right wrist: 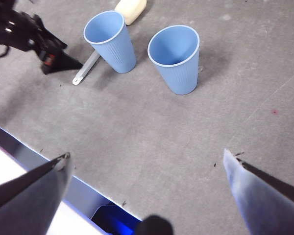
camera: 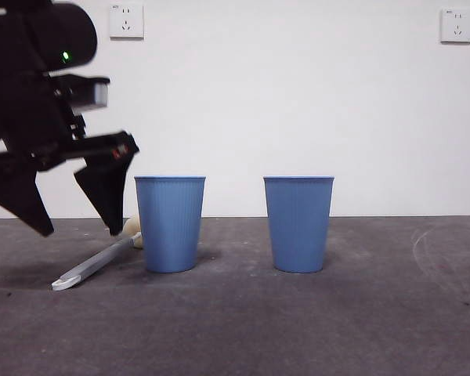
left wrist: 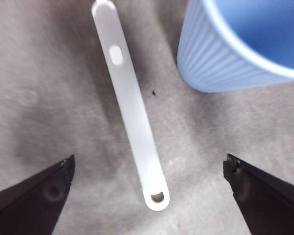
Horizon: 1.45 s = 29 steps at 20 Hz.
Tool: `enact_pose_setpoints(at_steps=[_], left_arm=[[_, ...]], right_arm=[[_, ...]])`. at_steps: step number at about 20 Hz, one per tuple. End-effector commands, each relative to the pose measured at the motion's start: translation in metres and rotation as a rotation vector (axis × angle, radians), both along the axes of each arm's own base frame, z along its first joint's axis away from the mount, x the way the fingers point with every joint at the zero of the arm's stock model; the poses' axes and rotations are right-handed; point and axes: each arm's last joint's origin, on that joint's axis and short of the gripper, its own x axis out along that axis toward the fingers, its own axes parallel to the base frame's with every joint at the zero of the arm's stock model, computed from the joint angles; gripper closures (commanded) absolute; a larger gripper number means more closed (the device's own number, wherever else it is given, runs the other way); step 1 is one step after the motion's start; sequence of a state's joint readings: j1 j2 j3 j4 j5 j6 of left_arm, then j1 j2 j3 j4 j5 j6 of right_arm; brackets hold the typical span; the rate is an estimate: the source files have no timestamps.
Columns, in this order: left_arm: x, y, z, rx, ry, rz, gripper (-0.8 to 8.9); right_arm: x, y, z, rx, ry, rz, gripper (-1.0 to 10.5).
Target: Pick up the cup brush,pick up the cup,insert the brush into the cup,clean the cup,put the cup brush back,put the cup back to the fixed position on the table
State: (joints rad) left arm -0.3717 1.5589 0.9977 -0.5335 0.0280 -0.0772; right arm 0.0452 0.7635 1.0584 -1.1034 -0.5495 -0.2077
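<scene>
My left gripper hung just above the counter with its jaws spread wide and nothing between them, poised over the brush. The brush lay flat on the counter beside the nearer cup, its grey handle angling out toward the front and its cream sponge head tucked behind that cup. From my left wrist, the handle ran straight up the middle between my two jaws, the eyelet end closest to me, and the rim of the cup sat just off to one side. A second cup stood upright well apart from the first. My right gripper waited high and back from the cups, its jaws also wide apart and holding nothing. I judged this to be the very first step, picking up the brush, with no contact made yet. The next move would call for lowering until my jaws straddled the thin flat handle, then closing squarely across its width. Since the handle lay nearly flush with the counter, I would need to go almost to the surface without scraping it, and I could not tell from the front view exactly how much clearance my fingertips had. I would also have to keep clear of the cup beside it.
</scene>
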Motion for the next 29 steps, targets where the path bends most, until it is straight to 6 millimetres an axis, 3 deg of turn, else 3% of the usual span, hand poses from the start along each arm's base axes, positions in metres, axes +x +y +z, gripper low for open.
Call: enact_pose_setpoints(at_steps=[1, 8, 11, 13, 19, 22, 25, 29], left_arm=[[0.005, -0.002, -0.011, 0.007, 0.028, 0.029, 2.18], [0.010, -0.006, -0.035, 0.037, 0.102, 0.076, 2.20], [0.010, -0.007, -0.036, 0.038, 0.103, 0.074, 2.32], [0.010, -0.008, -0.036, 0.043, 0.097, 0.074, 3.67], [0.010, -0.009, -0.036, 0.040, 0.100, 0.098, 3.88], [0.009, -0.008, -0.037, 0.044, 0.112, 0.102, 5.10], [0.008, -0.008, -0.037, 0.045, 0.126, 0.113, 5.42], [0.007, -0.009, -0.037, 0.043, 0.127, 0.114, 7.34]], right_arm=[[0.000, 0.000, 0.001, 0.005, -0.004, -0.002, 3.5], [0.000, 0.000, 0.001, 0.004, -0.005, -0.002, 3.5], [0.000, 0.000, 0.001, 0.004, -0.004, -0.002, 3.5], [0.000, 0.000, 0.001, 0.004, -0.004, -0.002, 3.5], [0.000, 0.000, 0.001, 0.004, -0.004, -0.002, 3.5], [0.000, 0.000, 0.001, 0.005, -0.003, -0.003, 3.5], [0.000, 0.000, 0.001, 0.005, -0.003, -0.003, 3.5], [0.000, 0.000, 0.001, 0.005, -0.003, -0.003, 3.5]])
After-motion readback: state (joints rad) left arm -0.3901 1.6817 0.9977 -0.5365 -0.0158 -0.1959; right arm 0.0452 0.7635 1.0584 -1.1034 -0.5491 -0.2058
